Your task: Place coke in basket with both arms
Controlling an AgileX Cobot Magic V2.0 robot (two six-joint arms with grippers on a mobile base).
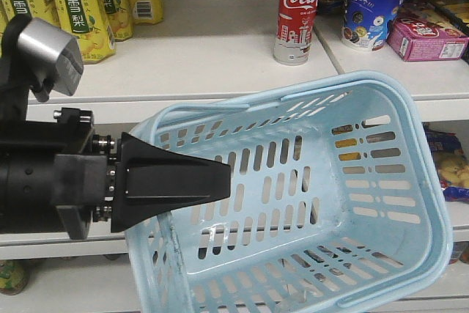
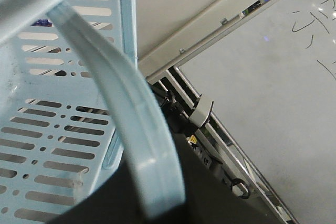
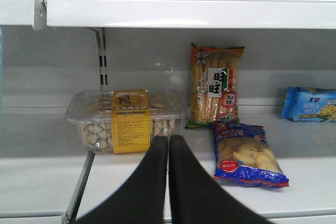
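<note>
The coke (image 1: pixel 297 11), a slim red can with white script, stands upright on the upper shelf, behind and above the basket. The light blue basket (image 1: pixel 410 181) hangs tilted in front of the shelves, its opening toward the camera. My left gripper (image 1: pixel 223 178), a black wedge on the arm with the silver-grey box, reaches over the basket's left rim. The left wrist view shows the left gripper (image 2: pixel 157 203) shut on the basket's hoop handle (image 2: pixel 142 145), beside the slotted wall (image 2: pixel 52 129). My right gripper (image 3: pixel 168 140) is shut and holds nothing. It faces a lower shelf and is out of the front view.
Yellow pear-drink cartons (image 1: pixel 80 5) stand at the shelf's left. A blue cup (image 1: pixel 374 5) and a pink box (image 1: pixel 429 38) sit right of the coke. Ahead of the right gripper lie a clear cookie box (image 3: pixel 128 120), a cracker pack (image 3: pixel 215 85) and a blue snack bag (image 3: pixel 247 153).
</note>
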